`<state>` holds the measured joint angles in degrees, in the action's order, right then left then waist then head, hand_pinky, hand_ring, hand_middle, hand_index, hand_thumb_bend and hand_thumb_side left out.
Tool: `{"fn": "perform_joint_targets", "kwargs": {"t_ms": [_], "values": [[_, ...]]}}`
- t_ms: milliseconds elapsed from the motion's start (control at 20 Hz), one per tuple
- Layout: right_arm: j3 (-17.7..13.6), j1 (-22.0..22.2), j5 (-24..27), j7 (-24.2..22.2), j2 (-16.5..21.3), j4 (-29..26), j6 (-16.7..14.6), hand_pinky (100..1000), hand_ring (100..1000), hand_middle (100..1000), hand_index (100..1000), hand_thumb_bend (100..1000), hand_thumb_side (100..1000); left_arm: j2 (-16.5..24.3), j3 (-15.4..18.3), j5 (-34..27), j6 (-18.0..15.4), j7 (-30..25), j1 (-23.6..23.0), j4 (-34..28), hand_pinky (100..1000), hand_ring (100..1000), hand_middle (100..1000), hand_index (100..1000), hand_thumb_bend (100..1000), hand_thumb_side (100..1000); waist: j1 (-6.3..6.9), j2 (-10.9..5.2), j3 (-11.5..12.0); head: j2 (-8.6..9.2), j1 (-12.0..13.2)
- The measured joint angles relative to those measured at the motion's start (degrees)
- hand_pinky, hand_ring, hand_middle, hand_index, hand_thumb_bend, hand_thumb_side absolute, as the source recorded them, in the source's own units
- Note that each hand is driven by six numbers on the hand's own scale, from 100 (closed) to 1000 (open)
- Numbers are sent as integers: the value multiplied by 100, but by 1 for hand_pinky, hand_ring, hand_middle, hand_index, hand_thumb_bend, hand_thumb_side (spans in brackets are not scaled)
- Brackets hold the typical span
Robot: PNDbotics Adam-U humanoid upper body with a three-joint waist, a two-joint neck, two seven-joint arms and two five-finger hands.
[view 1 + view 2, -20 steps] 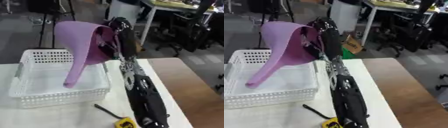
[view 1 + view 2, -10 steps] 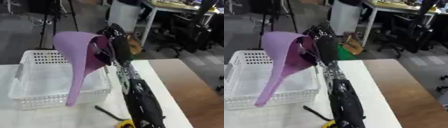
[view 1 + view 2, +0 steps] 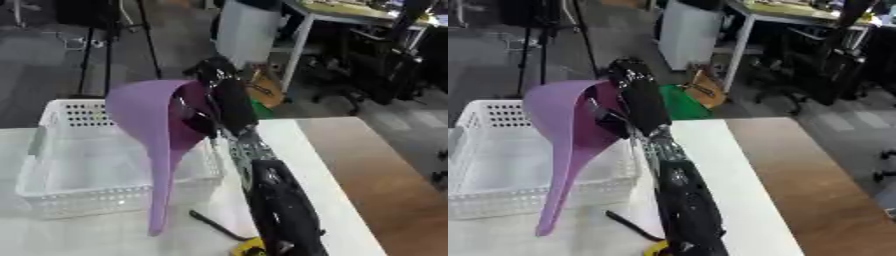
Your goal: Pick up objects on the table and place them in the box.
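Note:
My right hand (image 3: 219,102) is raised high above the table, its fingers curled round the bowl of a big purple funnel (image 3: 150,119). The funnel's long spout (image 3: 158,200) hangs almost straight down, its tip below the front wall of the white perforated basket (image 3: 96,195). The basket stands on the white table at the left, and nothing shows inside it. My right forearm (image 3: 276,205) runs up from the bottom edge beside the basket's right wall. The left hand shows in neither view.
A thin black stick-like thing (image 3: 214,226) lies on the white table (image 3: 324,165) in front of the basket. A yellow and black object (image 3: 249,247) peeks out by my forearm at the bottom edge. Wooden table surface (image 3: 385,180) runs along the right.
The funnel has swung down: its spout went from slanting to the lower left to hanging nearly vertical. The hand has stayed shut on the bowl.

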<state>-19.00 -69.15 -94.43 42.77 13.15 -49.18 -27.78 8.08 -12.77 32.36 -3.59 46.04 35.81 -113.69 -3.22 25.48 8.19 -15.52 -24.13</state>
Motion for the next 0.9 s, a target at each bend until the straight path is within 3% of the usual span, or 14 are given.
{"fn": "perform_joint_targets", "kwargs": {"t_ms": [50, 100, 150, 300, 350, 550, 900], "values": [[-1, -16, -78, 22, 21, 83, 22, 870, 810, 758, 810, 100, 945, 0, -3, 0, 1, -1, 0, 0, 705, 553, 474, 726, 100, 943, 0, 1, 5, 0, -8], [-3, -40, -152, 44, 40, 162, 44, 876, 819, 773, 821, 100, 900, 0, -4, -1, 3, -2, 1, 0, 705, 553, 474, 726, 100, 943, 0, 3, 7, 0, -14], [-5, -55, -229, 67, 62, 228, 67, 876, 819, 776, 821, 100, 947, 0, -4, -1, 6, -5, 3, 0, 705, 553, 474, 726, 100, 943, 2, 4, 15, 0, -19], [-34, -95, -488, 140, 86, 382, 140, 888, 838, 808, 843, 140, 938, 0, -4, -1, 12, -8, 3, 0, 705, 553, 473, 726, 100, 943, 5, 14, 29, 2, -40], [-55, -99, -565, 162, 93, 419, 162, 894, 849, 822, 862, 190, 921, 0, -5, -1, 13, -8, 4, 0, 705, 553, 473, 726, 100, 943, 7, 20, 29, 3, -43], [-108, -99, -874, 224, 124, 539, 224, 895, 849, 821, 861, 220, 887, 0, -5, -1, 15, -8, 11, 0, 705, 553, 473, 726, 100, 943, 33, 28, 10, 17, -49], [-39, -99, -1045, 428, 124, 563, 478, 889, 845, 811, 853, 181, 864, -1, -5, -1, 23, -16, 31, 0, 705, 553, 475, 726, 100, 943, 68, 28, -44, 22, -31]]}}
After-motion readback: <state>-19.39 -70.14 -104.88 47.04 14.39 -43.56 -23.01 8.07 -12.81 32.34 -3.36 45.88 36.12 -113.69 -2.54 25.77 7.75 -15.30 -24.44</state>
